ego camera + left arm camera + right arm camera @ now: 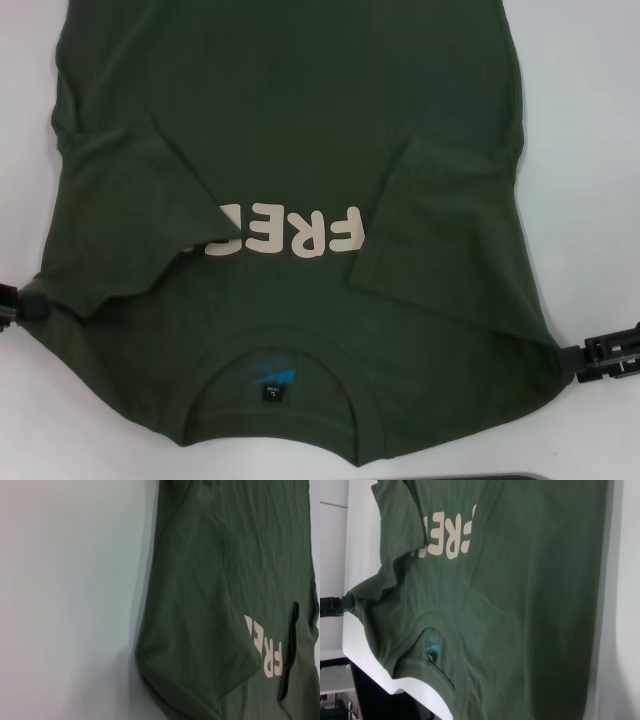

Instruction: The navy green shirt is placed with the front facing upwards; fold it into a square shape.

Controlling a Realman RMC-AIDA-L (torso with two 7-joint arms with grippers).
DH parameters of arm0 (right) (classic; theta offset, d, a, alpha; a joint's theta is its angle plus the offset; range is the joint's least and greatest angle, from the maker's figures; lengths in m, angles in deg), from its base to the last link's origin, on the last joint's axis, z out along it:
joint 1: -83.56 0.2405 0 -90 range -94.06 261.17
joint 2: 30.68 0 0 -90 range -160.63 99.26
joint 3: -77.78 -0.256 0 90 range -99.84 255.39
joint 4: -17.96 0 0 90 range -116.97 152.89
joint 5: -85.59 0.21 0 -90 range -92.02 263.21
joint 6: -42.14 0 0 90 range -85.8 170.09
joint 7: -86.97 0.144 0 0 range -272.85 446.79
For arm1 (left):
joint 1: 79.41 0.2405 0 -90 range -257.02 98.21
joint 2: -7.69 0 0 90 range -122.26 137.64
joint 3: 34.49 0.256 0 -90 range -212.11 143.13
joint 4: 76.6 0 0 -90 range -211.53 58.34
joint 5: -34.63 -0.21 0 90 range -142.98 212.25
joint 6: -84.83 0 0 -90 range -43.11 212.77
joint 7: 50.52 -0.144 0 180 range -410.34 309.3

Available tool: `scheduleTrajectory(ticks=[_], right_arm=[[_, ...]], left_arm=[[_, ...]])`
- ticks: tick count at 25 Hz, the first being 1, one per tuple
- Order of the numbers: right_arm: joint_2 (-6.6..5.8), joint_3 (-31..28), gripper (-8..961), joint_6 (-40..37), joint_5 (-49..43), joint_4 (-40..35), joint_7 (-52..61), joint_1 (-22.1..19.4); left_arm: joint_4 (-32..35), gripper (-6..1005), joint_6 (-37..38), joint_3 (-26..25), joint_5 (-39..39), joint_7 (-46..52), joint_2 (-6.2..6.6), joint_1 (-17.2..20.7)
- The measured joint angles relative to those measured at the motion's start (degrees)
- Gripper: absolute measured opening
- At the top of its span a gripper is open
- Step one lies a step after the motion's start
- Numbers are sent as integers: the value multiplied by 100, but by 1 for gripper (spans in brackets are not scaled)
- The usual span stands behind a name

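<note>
Your shirt (pixel 290 150) lies front up on the white table (pixel 590 120), collar (pixel 275 395) nearest the robot and the body running away from it, so the cream lettering (pixel 300 232) reads upside down in the head view. Both short sleeves are folded inward onto the chest: the left sleeve (pixel 130 200) covers the end of the lettering, and the right sleeve (pixel 440 215) lies beside its start. A small blue label (pixel 272 378) shows inside the neck.

Your left gripper (pixel 22 305) sits at the shirt's left shoulder edge, low on the table, touching the cloth. Your right gripper (pixel 600 355) sits at the right shoulder edge, likewise against the fabric. Only a dark part of each shows at the edge of the head view, and while the left one is pinched on the cloth, you cannot tell whether the right one is spread or pinched. The right wrist view also catches the left gripper at the far shoulder.
</note>
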Motion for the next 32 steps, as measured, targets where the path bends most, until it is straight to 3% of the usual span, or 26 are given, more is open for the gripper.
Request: scheduleTrajectory(ticks=[13, 32], right_arm=[[124, -32, 759, 113, -9, 16, 336, 64], [184, 35, 759, 360, -36, 178, 646, 145]], left_arm=[[0, 49, -43, 8, -6, -22, -1, 15], [-1, 48, -159, 9, 1, -10, 26, 15]])
